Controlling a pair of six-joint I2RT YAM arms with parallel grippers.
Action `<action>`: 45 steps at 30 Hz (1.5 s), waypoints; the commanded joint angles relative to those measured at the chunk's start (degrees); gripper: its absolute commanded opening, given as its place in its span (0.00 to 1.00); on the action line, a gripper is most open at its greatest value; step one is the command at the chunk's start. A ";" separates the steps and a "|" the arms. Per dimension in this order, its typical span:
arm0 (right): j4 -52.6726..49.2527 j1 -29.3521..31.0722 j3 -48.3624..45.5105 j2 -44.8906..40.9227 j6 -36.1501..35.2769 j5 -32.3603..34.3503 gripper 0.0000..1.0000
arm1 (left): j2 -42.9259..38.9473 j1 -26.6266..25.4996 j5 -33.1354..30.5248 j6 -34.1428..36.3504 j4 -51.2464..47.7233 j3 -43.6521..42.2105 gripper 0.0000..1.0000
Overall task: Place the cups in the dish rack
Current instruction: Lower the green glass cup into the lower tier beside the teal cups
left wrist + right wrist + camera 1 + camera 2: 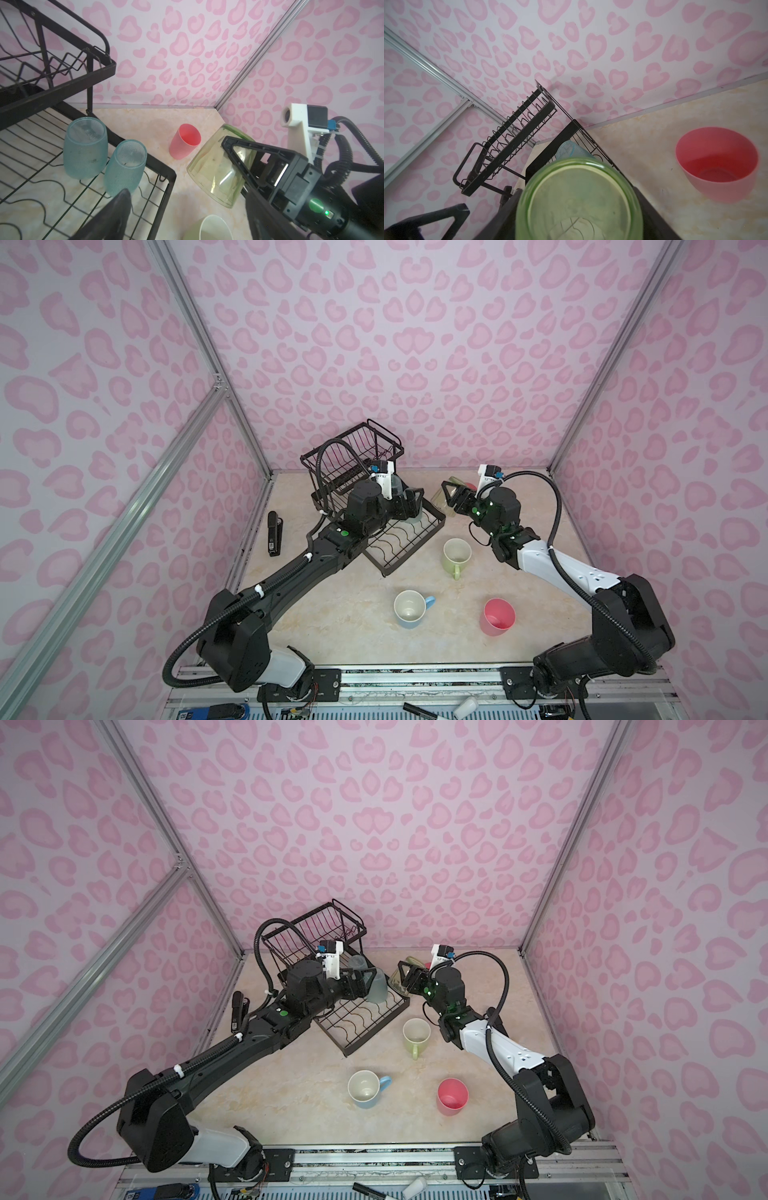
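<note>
- The right tool (404, 977) is closed on a translucent green tumbler (207, 173), with one finger laid across its side. The tumbler hangs clear of the counter (332, 614) with its long axis tipped, neither upright nor fully turned over. I cannot say for sure which end is the mouth.
- The left tool (409, 502) has its jaws spread far wider than the frosted tumbler (124, 164) just ahead of it. It has hold of nothing that I can see.
- That tumbler and a second frosted tumbler (85, 149) stand mouth-down in the lower tray of the dish rack (162, 165), along the tray's 2 o'clock edge in both top views.
- The relation that matters is where the green tumbler hangs. It is just outside the tray's rim, at about 3 o'clock from the frosted pair.
- The bare tray wires lie at roughly 8 o'clock from the right tool. In my judgement the cup must cross the rim that way and end mouth-down.
- The left tool sits at 9 o'clock from the right tool, close to that path. It probably has to back away first, or the two could meet.
- Four cups are upright outside the rack. A pink cup (185, 141) is at 2 o'clock just beside the right tool, and a lime mug (457, 558) is at its 6 o'clock. A light-blue mug (409, 608) and a second pink cup (498, 616) sit toward the counter's 6 o'clock edge.
</note>
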 commanded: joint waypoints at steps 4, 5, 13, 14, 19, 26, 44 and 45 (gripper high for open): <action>9.08 6.39 -3.36 1.43 -13.91 5.21 0.51 | -5.21 0.90 -5.02 1.99 -15.22 2.33 0.96; 9.45 7.39 -3.57 2.00 -15.23 5.65 0.51 | -5.65 1.41 -4.97 2.08 -16.92 2.62 0.97; 12.91 11.38 -3.89 6.83 -20.47 7.01 0.51 | -10.34 6.00 0.33 1.09 -24.90 2.55 0.99; 13.06 11.93 -3.71 7.48 -21.23 7.24 0.51 | -11.06 6.30 0.32 1.33 -25.74 2.46 0.99; 14.04 14.60 -2.57 11.19 -25.20 8.56 0.51 | -13.91 7.42 0.13 2.60 -29.75 2.95 0.99; 17.05 17.21 -0.87 16.67 -27.57 9.26 0.51 | -16.05 8.48 -1.26 5.22 -34.98 3.84 0.99; 21.85 18.62 3.64 26.56 -29.10 12.97 0.53 | -18.82 11.10 -3.41 10.69 -38.40 2.40 0.98; 22.05 18.73 3.67 26.90 -29.06 13.48 0.53 | -18.92 11.45 -3.43 10.82 -38.02 1.94 0.98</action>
